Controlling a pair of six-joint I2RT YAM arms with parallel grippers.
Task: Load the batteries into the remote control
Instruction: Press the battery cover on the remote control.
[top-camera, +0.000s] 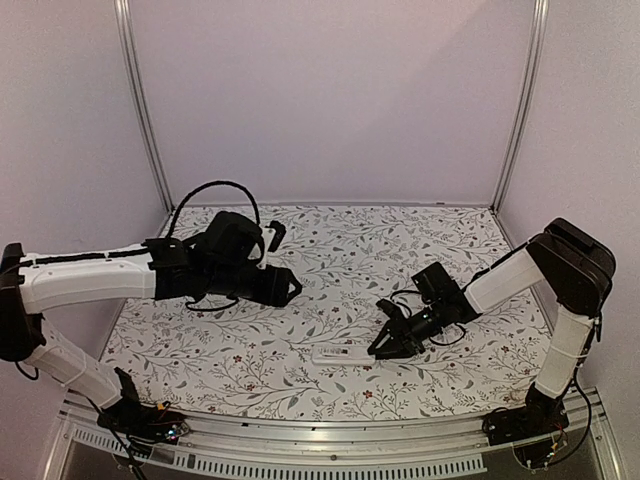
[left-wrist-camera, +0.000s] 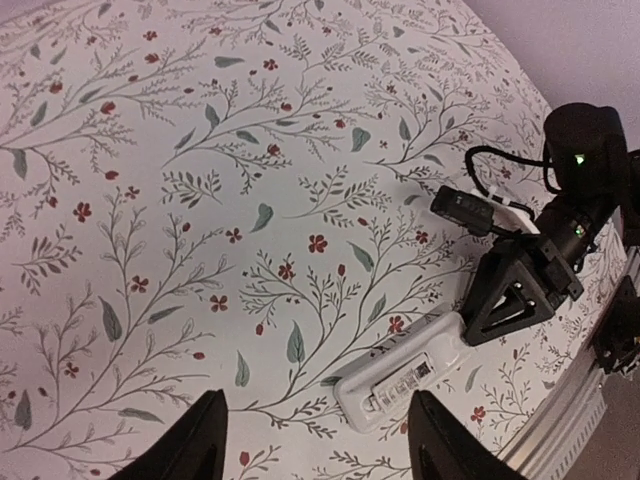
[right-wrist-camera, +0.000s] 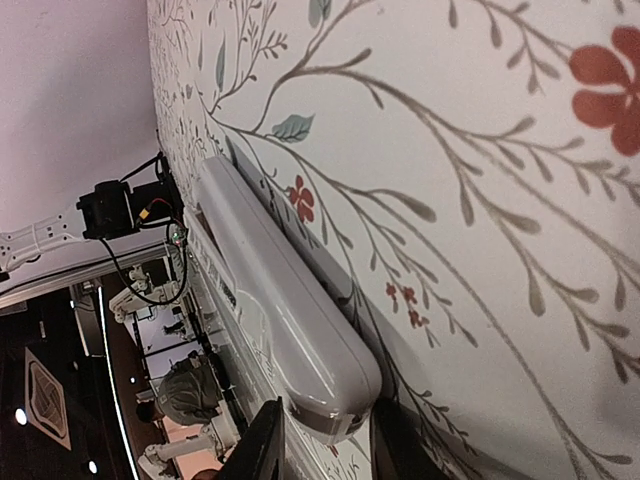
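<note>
remote control (top-camera: 338, 354) lying on the flowered cloth (top-camera: 250, 350) near the front middle, right end set between the fingertips of the right gripper (right-wrist-camera: 325, 440). jaws close around that end; cannot tell whether actually pinching. best squared to the narrow sides and closed gently, to avoid skidding. long axis left to right along the near edge. left gripper (left-wrist-camera: 320, 445) wide open, empty, well apart. no batteries seen.

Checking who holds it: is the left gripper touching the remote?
Apart. Top view shows bare cloth between the left gripper and the remote.
</note>
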